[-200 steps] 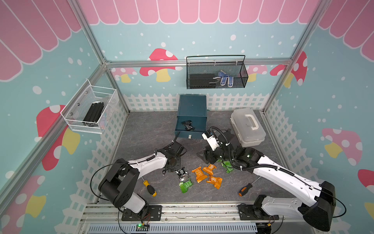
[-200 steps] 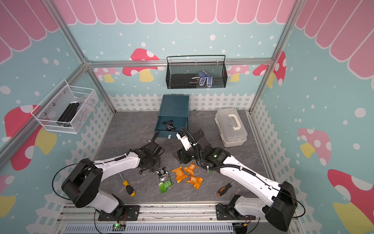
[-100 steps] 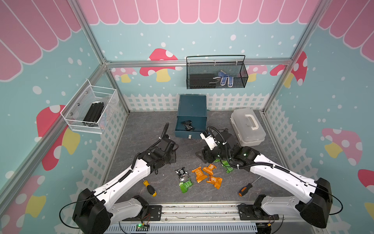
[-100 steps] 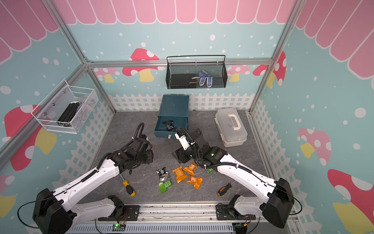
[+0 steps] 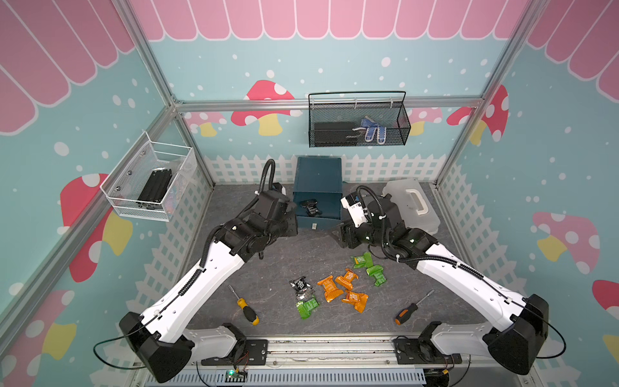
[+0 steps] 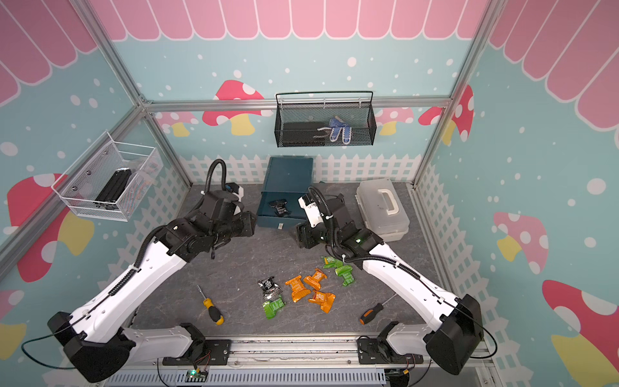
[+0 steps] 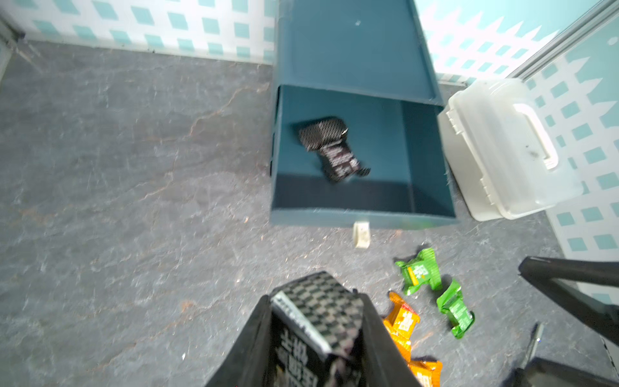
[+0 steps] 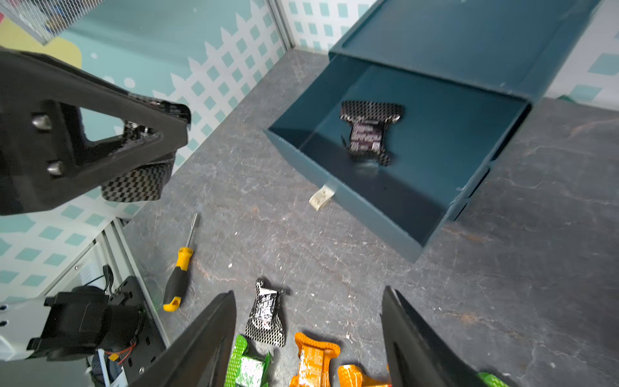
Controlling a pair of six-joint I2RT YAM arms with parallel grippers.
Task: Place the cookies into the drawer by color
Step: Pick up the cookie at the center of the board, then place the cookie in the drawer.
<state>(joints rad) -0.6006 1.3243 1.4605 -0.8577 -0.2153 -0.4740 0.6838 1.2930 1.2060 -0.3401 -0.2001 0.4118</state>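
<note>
So: sorting barely begun; drawer [image 5: 326, 222] stood open, one black-silver packet [image 5: 311, 207] lying inside. My left gripper [image 7: 316, 303] was clamped on second black-silver packet [image 7: 311, 338], raised near drawer's front left corner, by my reckoning not yet over opening. Third black-silver packet [image 5: 301, 288], three orange packets [image 5: 330, 288] and three green packets [image 5: 361, 260] lay loose on tabletop [image 5: 278, 264], apart from drawer. My right gripper [image 8: 308, 291] hung spread wide, empty, between drawer front and loose packets.
</note>
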